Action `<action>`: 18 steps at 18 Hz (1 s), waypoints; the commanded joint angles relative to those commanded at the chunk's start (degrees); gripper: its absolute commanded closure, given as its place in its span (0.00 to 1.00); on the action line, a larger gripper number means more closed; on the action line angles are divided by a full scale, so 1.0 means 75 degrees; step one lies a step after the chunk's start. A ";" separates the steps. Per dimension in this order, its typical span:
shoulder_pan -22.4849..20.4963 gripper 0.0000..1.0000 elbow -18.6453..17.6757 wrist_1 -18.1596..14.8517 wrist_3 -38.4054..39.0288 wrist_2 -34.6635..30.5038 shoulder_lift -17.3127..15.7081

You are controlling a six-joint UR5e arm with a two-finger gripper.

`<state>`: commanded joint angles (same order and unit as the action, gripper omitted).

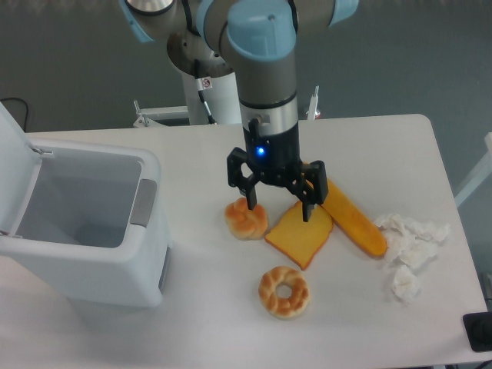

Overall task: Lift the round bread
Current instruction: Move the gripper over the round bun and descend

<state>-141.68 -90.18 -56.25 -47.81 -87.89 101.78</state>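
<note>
- A white plastic bin [84, 223] with its lid swung open stands at the left of the white table [384, 146]; its inside looks grey and holds nothing that can be made out.
- The small golden-orange round bread with paler folds on its knotted top [244, 220] lies on the table just right of the bin, near the middle of the view.
- The black two-finger end effector [280, 207] hangs from the grey and light-blue arm above the table, a blue light glowing on its wrist body. Its fingers are spread wide and it holds nothing.
- The left finger [252, 201] overlaps the upper right part of the round bread as seen from the camera; whether it touches cannot be told. The right finger [308, 207] hangs over the top edge of the toast.
- The ring-shaped glazed bread with a hole [284, 291] lies nearer the front edge, below the other two pieces and apart from them.
- The flat orange square toast slice [298, 234] lies just beside the round bread on its right.
- A long orange baguette-like stick [350, 219] lies slanted, its upper end behind the end effector and touching the toast's corner.
- Crumpled white paper [405, 246] lies at the far right, close to the stick's lower end.
</note>
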 joint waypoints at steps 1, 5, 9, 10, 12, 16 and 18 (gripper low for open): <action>-0.0012 0.00 -0.0046 -0.0012 0.0000 -0.0012 0.0000; -0.0012 0.00 -0.0584 -0.0117 0.0047 -0.0024 -0.0047; -0.0036 0.00 -0.0738 -0.0327 0.0047 0.0000 -0.0035; -0.0047 0.00 -0.0750 -0.0526 0.0047 0.0000 -0.0035; -0.0117 0.00 -0.0762 -0.0854 0.0047 0.0012 -0.0023; -0.0258 0.00 -0.0832 -0.1534 0.0000 0.0035 0.0035; -0.0352 0.00 -0.0902 -0.1734 -0.0012 0.0279 0.0233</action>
<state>-144.31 -96.94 -69.25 -47.90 -85.80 103.53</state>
